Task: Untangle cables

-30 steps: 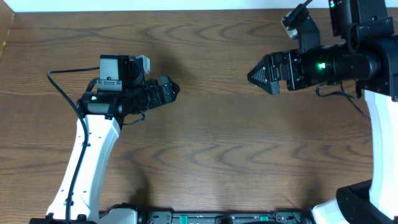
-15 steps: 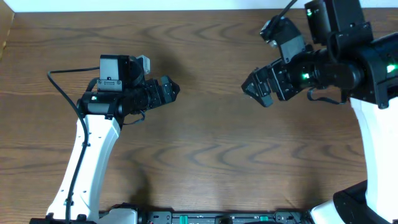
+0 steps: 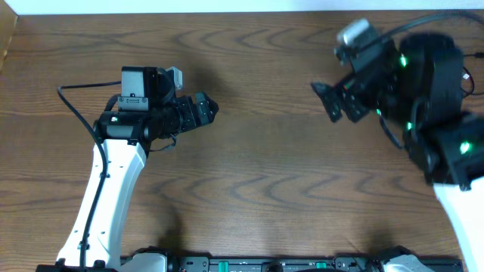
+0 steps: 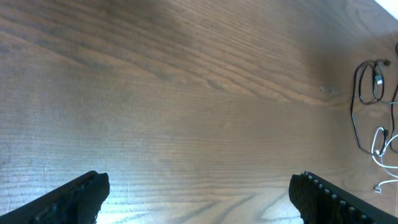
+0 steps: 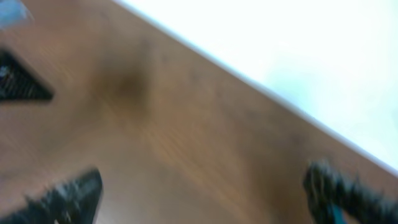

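**Left wrist view.** Nearest the lens, the two fingers of the left claw sit in the bottom corners with a wide gap between them: the claw is open and holds nothing. Beyond it lies bare wooden table. Farthest off, well apart from the left claw and to its right at the edge of the view, lie the two cables. The black cable forms a narrow loop. The white cable is coiled just beside it, on the side nearer the left claw. Whether the two cross cannot be told.

**Overhead view.** The left claw appears as a single dark tip, its fingers overlapping from above. The right claw, well across the table from the left claw, shows two spread prongs. Part of the black cable can be made out at the right edge of this view.

**Right wrist view.** The picture is heavily blurred. The right claw has its fingers far apart and empty, over table and a pale background beyond.
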`<state>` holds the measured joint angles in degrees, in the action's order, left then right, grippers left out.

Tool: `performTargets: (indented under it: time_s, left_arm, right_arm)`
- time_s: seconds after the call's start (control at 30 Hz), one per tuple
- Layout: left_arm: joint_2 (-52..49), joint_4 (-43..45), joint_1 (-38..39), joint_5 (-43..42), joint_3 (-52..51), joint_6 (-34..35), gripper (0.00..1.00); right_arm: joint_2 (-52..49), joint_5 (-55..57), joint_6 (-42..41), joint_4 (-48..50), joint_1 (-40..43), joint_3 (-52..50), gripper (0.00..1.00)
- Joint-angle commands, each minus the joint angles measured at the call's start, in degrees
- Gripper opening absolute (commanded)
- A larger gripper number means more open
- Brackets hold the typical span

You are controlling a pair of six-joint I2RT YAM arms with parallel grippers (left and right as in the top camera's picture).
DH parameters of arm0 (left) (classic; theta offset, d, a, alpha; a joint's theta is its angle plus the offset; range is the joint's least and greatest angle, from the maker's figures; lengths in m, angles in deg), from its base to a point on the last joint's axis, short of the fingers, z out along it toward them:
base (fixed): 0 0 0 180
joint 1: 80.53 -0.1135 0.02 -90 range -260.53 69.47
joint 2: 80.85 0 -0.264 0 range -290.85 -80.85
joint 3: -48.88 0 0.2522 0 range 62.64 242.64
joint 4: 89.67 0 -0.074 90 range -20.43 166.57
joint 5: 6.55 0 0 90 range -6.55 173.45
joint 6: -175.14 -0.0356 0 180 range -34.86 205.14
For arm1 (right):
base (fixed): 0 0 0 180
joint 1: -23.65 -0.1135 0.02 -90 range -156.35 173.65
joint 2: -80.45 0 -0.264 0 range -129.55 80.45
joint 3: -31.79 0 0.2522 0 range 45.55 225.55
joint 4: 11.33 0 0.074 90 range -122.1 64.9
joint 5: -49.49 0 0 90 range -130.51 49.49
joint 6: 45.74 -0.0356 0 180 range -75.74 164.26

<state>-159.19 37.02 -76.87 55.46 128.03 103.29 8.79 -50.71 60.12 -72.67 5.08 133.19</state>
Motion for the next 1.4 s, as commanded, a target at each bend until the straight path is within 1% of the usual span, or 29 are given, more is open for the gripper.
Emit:
performTargets:
  time_s: [0.0, 0.17, 0.27, 0.33, 0.53, 0.67, 0.77, 0.9, 1.07, 1.2, 1.27, 1.37]
  left_arm:
    - [-0.1, -0.1, -0.2, 0.7, -0.4, -0.5, 0.98]
    - [-0.1, -0.1, -0.2, 0.6, -0.5, -0.5, 0.98]
    - [-0.1, -0.1, -0.2, 0.6, -0.5, -0.5, 0.98]
    - [-0.1, -0.1, -0.2, 0.7, -0.4, -0.5, 0.98]
    - [-0.1, -0.1, -0.2, 0.7, -0.4, -0.5, 0.98]
    - [-0.1, -0.1, -0.2, 0.6, -0.4, -0.5, 0.98]
    - [-0.1, -0.1, -0.2, 0.7, -0.4, -0.5, 0.98]
    - [-0.1, -0.1, -0.2, 0.7, -0.5, -0.5, 0.98]
    - [-0.1, -0.1, -0.2, 0.7, -0.4, -0.5, 0.98]
    - [-0.1, -0.1, -0.2, 0.6, -0.4, -0.5, 0.98]
    - [-0.1, -0.1, -0.2, 0.7, -0.4, -0.5, 0.98]
    - [-0.1, -0.1, -0.2, 0.7, -0.4, -0.5, 0.98]
  right_arm:
    - [10.2, -1.5, 1.5, 10.6, 3.2, -17.8, 0.99]
    - [23.3, -5.7, 1.6, 29.2, 7.3, -38.8, 0.99]
    - [31.4, -5.6, 1.6, 38.7, 8.7, -50.1, 0.99]
    - [37.0, -5.6, 1.5, 43.3, 9.7, -56.9, 0.99]
    - [51.4, -5.6, 1.6, 50.3, 11.7, -71.2, 0.99]
    - [59.3, -3.0, 1.5, 53.9, 12.4, -78.9, 0.99]
    - [63.2, -2.1, 1.5, 55.6, 12.4, -83.4, 0.99]
    - [67.6, -2.1, 1.3, 55.5, 12.7, -87.4, 0.99]
    - [71.1, -2.3, 0.8, 49.0, 14.4, -87.3, 0.99]
    - [71.4, -2.4, -2.9, 44.0, 15.4, -87.3, 0.99]
    - [71.4, -2.3, -5.7, 44.1, 15.5, -87.3, 0.99]
    - [71.4, -2.3, -6.0, 44.3, 15.5, -87.3, 0.99]
